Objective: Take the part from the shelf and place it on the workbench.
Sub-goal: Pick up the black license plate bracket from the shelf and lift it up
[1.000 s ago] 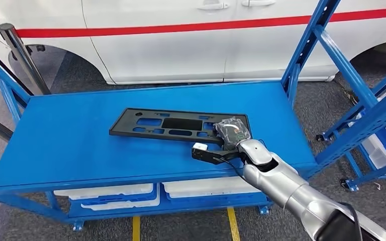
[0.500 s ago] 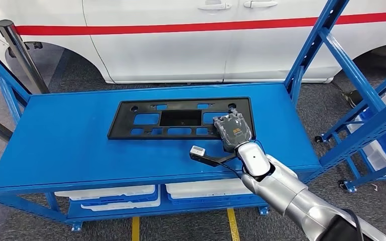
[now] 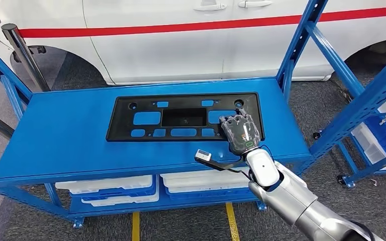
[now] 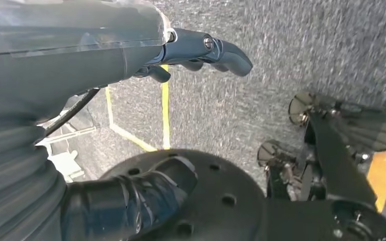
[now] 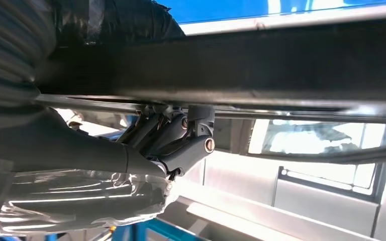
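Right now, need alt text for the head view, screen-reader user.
The robot's right hand grips the right end of a flat black part with cut-outs, held above a blue workbench. White trays sit on the shelf below; a white car with a red stripe is parked behind, and blue racking stands to the right.
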Available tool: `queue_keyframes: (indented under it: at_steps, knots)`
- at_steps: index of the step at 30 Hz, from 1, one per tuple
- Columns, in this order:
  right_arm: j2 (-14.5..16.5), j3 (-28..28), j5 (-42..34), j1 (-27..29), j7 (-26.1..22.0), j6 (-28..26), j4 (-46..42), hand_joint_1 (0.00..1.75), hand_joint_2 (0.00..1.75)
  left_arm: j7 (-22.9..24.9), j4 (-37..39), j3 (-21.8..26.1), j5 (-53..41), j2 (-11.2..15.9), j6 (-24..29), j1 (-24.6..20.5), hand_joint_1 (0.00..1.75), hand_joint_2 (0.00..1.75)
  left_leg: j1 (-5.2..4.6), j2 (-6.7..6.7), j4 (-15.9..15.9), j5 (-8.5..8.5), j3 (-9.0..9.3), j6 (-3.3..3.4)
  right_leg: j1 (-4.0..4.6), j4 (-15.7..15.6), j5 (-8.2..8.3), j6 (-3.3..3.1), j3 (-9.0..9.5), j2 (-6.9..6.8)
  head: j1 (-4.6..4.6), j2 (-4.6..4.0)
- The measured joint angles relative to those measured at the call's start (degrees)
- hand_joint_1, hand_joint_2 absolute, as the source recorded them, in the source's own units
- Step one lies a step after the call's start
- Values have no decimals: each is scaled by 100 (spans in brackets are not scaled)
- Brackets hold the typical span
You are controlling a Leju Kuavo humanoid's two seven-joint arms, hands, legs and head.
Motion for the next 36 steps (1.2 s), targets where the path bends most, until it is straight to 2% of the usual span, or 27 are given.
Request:
queue_keyframes:
  at_steps: [2, 4, 5, 6, 7, 9, 10, 11, 13, 15, 16, 17, 19, 20, 21, 22, 23, 24, 25, 27, 28, 30, 31, 32, 33, 35, 36]
  knots:
    - [-7, -41, 41, 70, 2, -6, -80, 175, 175, 6, 2, -2, -8, -6, -3, 2, 0, 175, 8, 5, 472, -479, -171, -43, -8, -13, 110, -78, -119, -14, -1, 0]
    - [-24, -90, 85, 176, 4, -7, -180, 175, 175, 24, 2, -6, -26, -18, -7, 2, 0, 175, 8, 5, 1223, -972, -371, -70, 12, -7, 218, -107, -268, -14, -2, 0]
    - [-45, -115, 109, 243, 10, -8, -237, 175, 175, 37, 2, -8, -43, -24, -7, 2, 0, 175, 7, 6, 1481, -1059, -392, -72, 24, 0, 271, -107, -344, -17, -2, 0]
    - [-74, -141, 139, 314, 19, -8, -301, 175, 175, 53, 2, -11, -61, -32, -6, 3, 0, 175, 6, 6, 1604, -1054, -343, -66, 36, 8, 323, -103, -419, -21, -3, 0]
    - [-110, -169, 170, 389, 30, -7, -366, 175, 175, 69, 2, -16, -85, -42, -4, 3, 0, 175, 4, 6, 1478, -931, -168, -47, 46, 18, 371, -96, -490, -26, -3, 0]
    - [-179, -232, 228, 517, 55, -6, -491, 175, 175, 90, 2, -25, -115, -63, 1, -2, 0, 175, -10, 3, 743, -693, 406, 23, 61, 41, 463, -78, -607, -33, -3, 0]
    - [-205, -265, 251, 565, 67, -5, -547, 175, 175, 94, 2, -30, -123, -71, 3, -7, 0, 175, -26, 0, 301, -673, 705, 62, 71, 50, 509, -62, -652, -33, -2, 0]
    - [-222, -291, 272, 601, 79, -5, -596, 175, 175, 95, 2, -36, -125, -79, 4, -11, 0, 175, -46, -3, 3, -687, 892, 92, 70, 47, 555, -37, -672, -33, -2, 0]
    - [-239, -321, 303, 660, 97, -2, -677, 175, 175, 98, 2, -48, -132, -98, 5, -14, 0, 175, -86, -9, -229, -709, 994, 134, 51, 16, 657, 34, -681, -30, -1, 0]
    - [-255, -340, 329, 714, 104, 2, -741, 175, 175, 103, 2, -58, -139, -121, 5, -17, 0, 175, -83, 7, -275, -585, 935, 194, 32, -26, 727, 110, -691, -18, -1, 0]
    - [-268, -353, 342, 734, 105, 3, -767, 175, 175, 104, 2, -61, -141, -131, 4, -22, 0, 175, -71, 23, -309, -499, 896, 240, 29, 19, 630, 140, -720, -12, 1, 0]
    - [-281, -365, 352, 751, 104, 4, -790, 175, 175, 105, 2, -65, -142, -143, 4, -26, 0, 175, -53, 40, -346, -407, 840, 278, 24, 168, 414, 166, -772, -8, 2, 0]
    - [-297, -382, 362, 777, 104, 5, -819, 175, 175, 106, 2, -76, -143, -161, 5, -29, 0, 175, -44, 56, -363, -243, 675, 321, 0, 800, -226, 204, -933, -8, 2, 0]
    - [-298, -386, 363, 790, 104, 5, -827, 175, 175, 107, 2, -83, -144, -165, 5, -26, 0, 175, -44, 58, -356, -171, 573, 318, -10, 1186, -473, 222, -1004, -9, 1, 0]
    - [-301, -390, 363, 802, 105, 5, -830, 175, 175, 107, 2, -91, -146, -166, 5, -22, 0, 175, -44, 59, -344, -101, 469, 309, -17, 1492, -581, 239, -1029, -10, 0, 0]
    - [-305, -392, 363, 810, 105, 5, -831, 175, 175, 107, 2, -99, -150, -167, 5, -20, 0, 175, -42, 60, -326, -35, 364, 297, -24, 1649, -552, 252, -980, -10, -1, 0]
    - [-310, -393, 363, 817, 105, 5, -835, 175, 175, 107, 2, -107, -156, -168, 5, -20, 0, 175, -39, 60, -302, 25, 260, 281, -33, 1604, -415, 261, -831, -11, -1, 0]
    - [-315, -395, 363, 819, 105, 5, -843, 175, 175, 107, 2, -115, -163, -170, 5, -21, 0, 175, -35, 59, -271, 78, 166, 259, -43, 1365, -256, 265, -585, -11, -1, 0]
    - [-319, -398, 363, 818, 105, 5, -856, 175, 175, 107, 2, -120, -168, -173, 5, -24, 0, 175, -36, 57, -233, 123, 86, 231, -53, 985, -184, 264, -264, -10, -1, 0]
    - [-322, -413, 365, 816, 105, 7, -896, 175, 175, 108, 2, -128, -177, -178, 4, -26, 0, 175, -48, 52, -169, 206, -24, 165, -39, 225, -280, 218, 269, 5, -3, 0]
    - [-322, -422, 367, 818, 104, 10, -911, 175, 175, 110, 2, -132, -181, -178, 3, -26, 0, 175, -56, 49, -159, 255, -50, 132, -24, 23, -349, 177, 385, 12, -5, 0]
    - [-322, -438, 371, 839, 103, 17, -924, 175, 175, 121, 4, -139, -192, -175, -2, -14, 0, 175, -53, 39, -170, 345, -81, 67, -12, -43, -303, 68, 341, 2, -5, 0]
    - [-322, -442, 372, 852, 103, 21, -925, 175, 175, 129, 7, -141, -198, -172, -4, -10, 0, 175, -44, 32, -133, 288, -117, 37, -16, -41, -244, 12, 288, -14, -4, 0]
    - [-325, -448, 372, 867, 103, 25, -930, 175, 175, 137, 9, -143, -206, -169, -9, -6, 0, 175, -35, 26, -1, 109, -179, 6, -19, -44, -177, -43, 221, -32, -4, 0]
    - [-326, -456, 372, 881, 103, 31, -938, 175, 175, 144, 10, -146, -215, -167, -15, -6, 0, 175, -26, 23, 225, -160, -259, -20, -21, -46, -108, -90, 144, -48, -4, 0]
    - [-328, -471, 322, 922, 76, 60, -963, 175, 175, 155, 10, -150, -230, -164, -38, -8, 0, 175, -25, 22, 972, -757, -433, -52, 4, -36, 37, -138, -40, -56, -5, 0]
    - [-326, -478, 230, 947, 33, 98, -978, 175, 175, 158, 10, -151, -233, -161, -56, -9, 0, 175, -25, 22, 1308, -900, -471, -55, 19, -27, 107, -145, -135, -57, -5, 0]
